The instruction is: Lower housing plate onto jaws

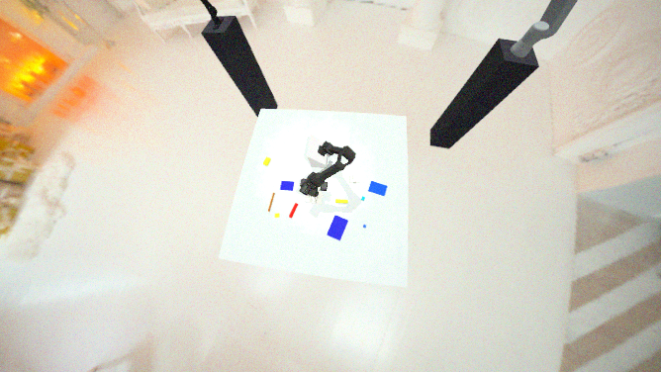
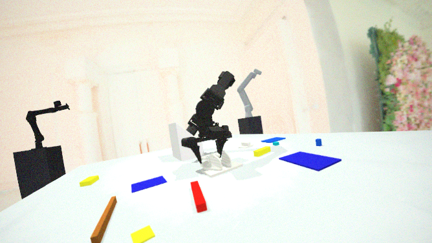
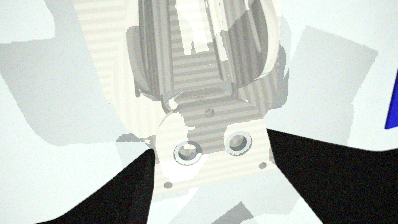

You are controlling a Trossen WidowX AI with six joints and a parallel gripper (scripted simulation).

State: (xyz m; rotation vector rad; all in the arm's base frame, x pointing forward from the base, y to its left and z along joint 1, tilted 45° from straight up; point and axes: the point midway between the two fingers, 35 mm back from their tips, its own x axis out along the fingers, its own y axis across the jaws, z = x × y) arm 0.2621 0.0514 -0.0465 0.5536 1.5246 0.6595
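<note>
The cream housing plate [image 3: 215, 162] has two ringed holes and a rounded edge toward the jaws. My gripper [image 3: 208, 144] [image 2: 211, 159] is shut on it, one black fingertip at each side. Two pale curved jaws [image 3: 150, 60] [image 2: 227, 159] stand side by side on the cream base plate [image 3: 102, 65] [image 2: 233, 168]. In the wrist view the housing plate's rounded edge lies by the near ends of the jaws. The jaw stubs are not clearly seen. How high the plate is above them I cannot tell; the exterior view hardly separates it from the jaws.
A pale upright block [image 2: 176, 142] stands behind the gripper. A red bar [image 2: 198, 197] [image 1: 293, 210], a blue sheet [image 2: 149, 184] [image 1: 287, 186], a yellow bar [image 2: 262, 151] [image 1: 341, 201] and a larger blue sheet [image 2: 310, 160] [image 1: 337, 228] lie around the base plate.
</note>
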